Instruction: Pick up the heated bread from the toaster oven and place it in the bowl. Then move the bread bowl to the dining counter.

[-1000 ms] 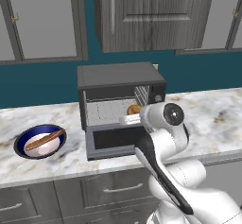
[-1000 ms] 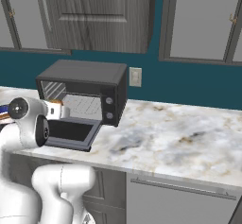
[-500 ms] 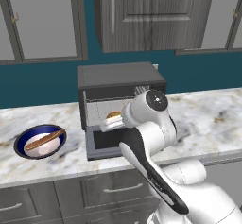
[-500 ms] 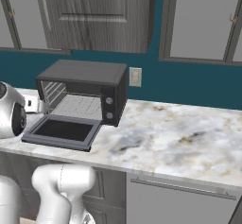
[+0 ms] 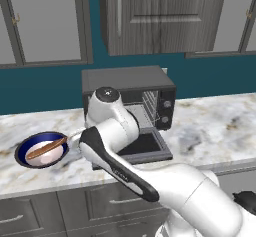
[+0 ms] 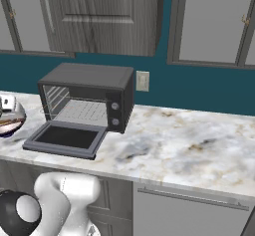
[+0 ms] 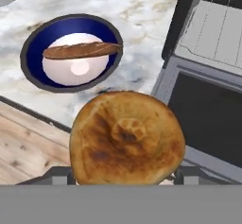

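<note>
A: What is shown at the left of the marble tabletop (image 5: 210,126)?

B: A blue-rimmed bowl (image 5: 25,151) with a white inside is seen resting there, and a long thin brown bread stick (image 5: 46,148) is laid across it. In the hand view the same bowl (image 7: 35,46) and stick (image 7: 81,50) are seen from above, with the bowl standing apart from the oven.

A: Where is the heated bread?

B: The round golden-brown bun (image 7: 126,142) is held in the tool (image 7: 126,176), whose jaws are clenched on it at the lower edge of the hand view. The bun is carried over the tabletop between the bowl and the oven door, outside the oven.

A: And to the right?

B: The dark grey toaster oven (image 5: 129,83) is shown with its glass door (image 5: 145,147) dropped flat onto the tabletop. In the right base view the toaster oven (image 6: 94,78) is seen with its wire rack (image 6: 82,111) bare and two round knobs (image 6: 115,114) on its right panel. Grey wall cabinets (image 6: 104,16) are mounted above, against a teal wall.
</note>
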